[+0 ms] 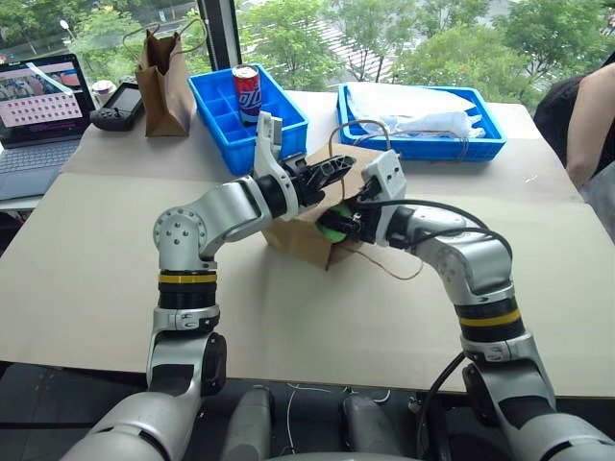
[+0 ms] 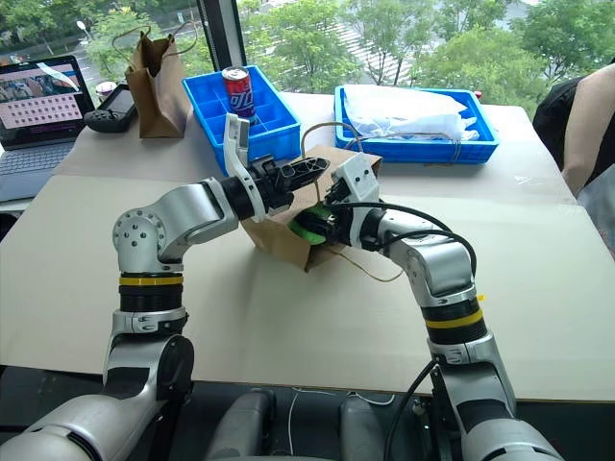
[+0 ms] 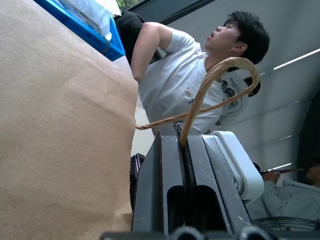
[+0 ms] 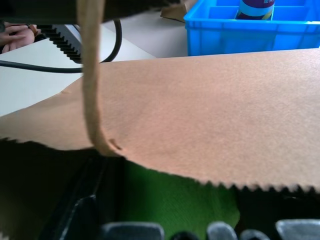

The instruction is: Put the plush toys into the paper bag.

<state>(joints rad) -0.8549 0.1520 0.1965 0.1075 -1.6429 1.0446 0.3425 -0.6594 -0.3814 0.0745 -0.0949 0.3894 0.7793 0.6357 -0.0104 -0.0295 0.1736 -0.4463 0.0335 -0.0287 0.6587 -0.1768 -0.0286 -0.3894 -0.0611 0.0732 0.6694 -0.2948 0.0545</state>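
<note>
One lime-green plush blob [image 1: 333,227], soft and light, sits between the right gripper's [image 1: 338,227] spread fingers inside the light-brown kraft paper bag's [image 1: 303,240] mouth; the left gripper [image 1: 336,165] pinches its flimsy twine handle [image 3: 220,82].

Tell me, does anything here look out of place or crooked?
Yes. The paper bag lies tipped on its side on the table, its mouth facing the robot, not upright. The green toy sits at that mouth.

paper bag [image 1: 309,230] lies on its side on the table [image 1: 115,279], mouth toward the right gripper [image 1: 338,223]. lime-green plush toy [image 1: 333,225] sits at the mouth between the spread fingers. left gripper [image 1: 332,169] pinches the twine handle [image 1: 357,125] above the bag.
</note>
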